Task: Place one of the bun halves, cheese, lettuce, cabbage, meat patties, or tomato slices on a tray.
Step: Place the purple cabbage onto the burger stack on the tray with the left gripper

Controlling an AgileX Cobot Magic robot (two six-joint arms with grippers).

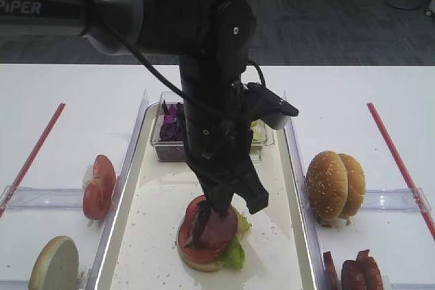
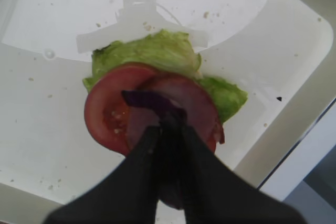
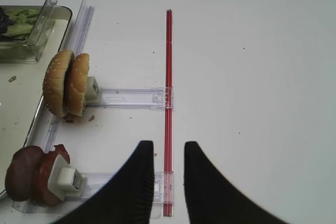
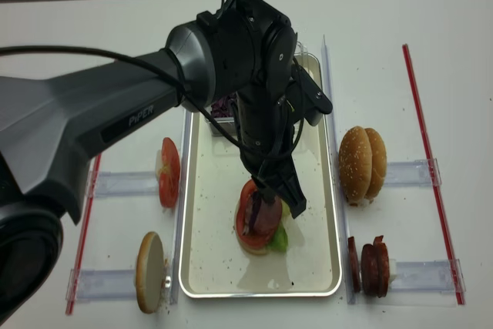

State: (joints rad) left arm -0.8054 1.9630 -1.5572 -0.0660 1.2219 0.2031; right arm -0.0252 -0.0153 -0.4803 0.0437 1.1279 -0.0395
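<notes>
— What is the left gripper doing?

— It hangs over the stack near the tray's front end, clenched on a small strip of purple cabbage that lies across the top.

— What is in the stack?

— A bun half at the bottom, lettuce sticking out at the side, a tomato slice and a pink meat slice on top.

— And the right gripper?

— Released, jaws apart, over the bare tabletop beside a red strip, well right of the tray.

— Where is the rest?

— More cabbage and lettuce sit in a clear box at the tray's far end. Tomato slices and a pale bun half stand in racks off its left edge; sesame buns and dark patties off its right edge.
</notes>
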